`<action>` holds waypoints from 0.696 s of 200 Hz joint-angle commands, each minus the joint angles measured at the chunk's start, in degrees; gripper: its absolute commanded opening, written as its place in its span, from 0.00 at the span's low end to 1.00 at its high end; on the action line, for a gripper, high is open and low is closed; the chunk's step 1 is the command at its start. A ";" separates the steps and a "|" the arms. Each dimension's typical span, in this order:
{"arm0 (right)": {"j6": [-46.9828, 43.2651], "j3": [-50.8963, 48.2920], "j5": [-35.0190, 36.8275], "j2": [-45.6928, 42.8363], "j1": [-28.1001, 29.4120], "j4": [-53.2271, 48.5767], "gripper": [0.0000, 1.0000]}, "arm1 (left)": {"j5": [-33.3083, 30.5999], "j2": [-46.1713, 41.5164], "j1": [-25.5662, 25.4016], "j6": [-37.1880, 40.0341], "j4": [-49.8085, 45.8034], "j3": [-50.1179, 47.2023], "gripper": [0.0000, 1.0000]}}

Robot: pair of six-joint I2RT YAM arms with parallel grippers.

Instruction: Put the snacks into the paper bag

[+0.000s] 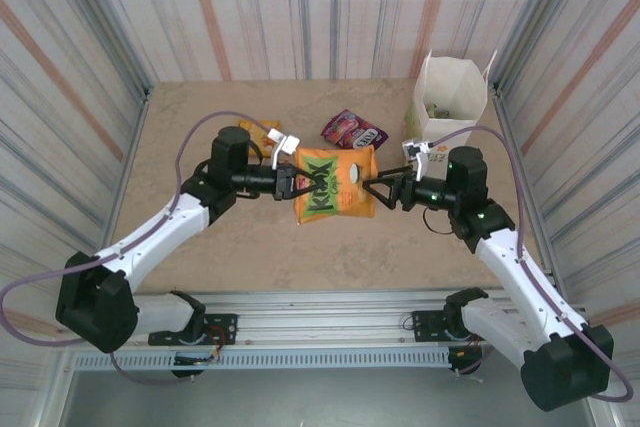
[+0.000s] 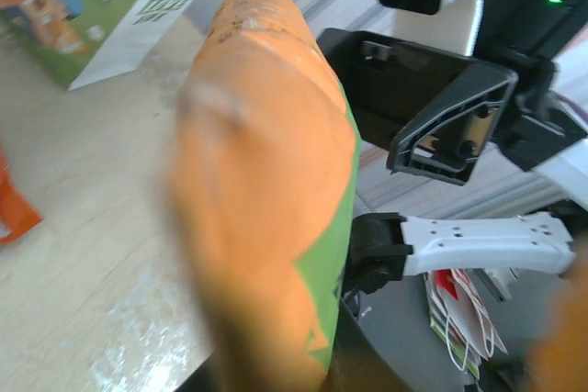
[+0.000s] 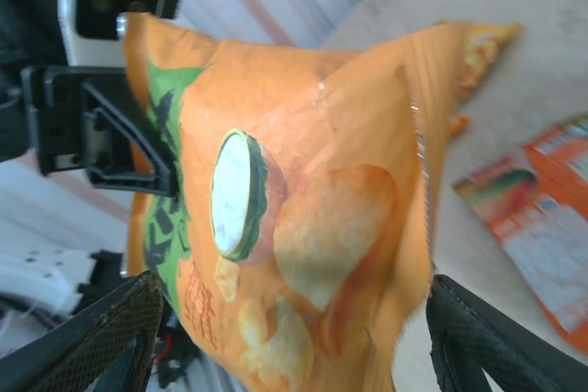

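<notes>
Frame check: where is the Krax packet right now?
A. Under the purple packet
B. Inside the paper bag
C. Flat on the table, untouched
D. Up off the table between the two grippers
D: the Krax packet hangs between the left gripper, shut on its left edge, and the right gripper, open at its right edge; the bag stands apart behind.

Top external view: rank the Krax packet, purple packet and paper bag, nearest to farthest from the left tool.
1. Krax packet, held at the left tool.
2. Purple packet, beyond it, mid-table.
3. Paper bag, far right corner.
</notes>
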 commanded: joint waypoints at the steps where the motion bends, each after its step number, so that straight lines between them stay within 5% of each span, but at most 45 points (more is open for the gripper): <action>1: 1.63 -0.02 -8.88 -0.87 -0.29 7.41 0.78 | 5.35 -1.88 -0.97 0.61 4.45 2.91 0.15; 49: -0.79 2.25 -16.08 0.22 -0.25 8.38 0.78 | 7.55 -1.04 -2.99 1.19 7.73 4.85 0.14; 139: 0.89 1.64 -18.14 -0.83 -0.24 12.01 0.39 | 5.43 0.95 -3.29 2.65 7.56 6.52 0.15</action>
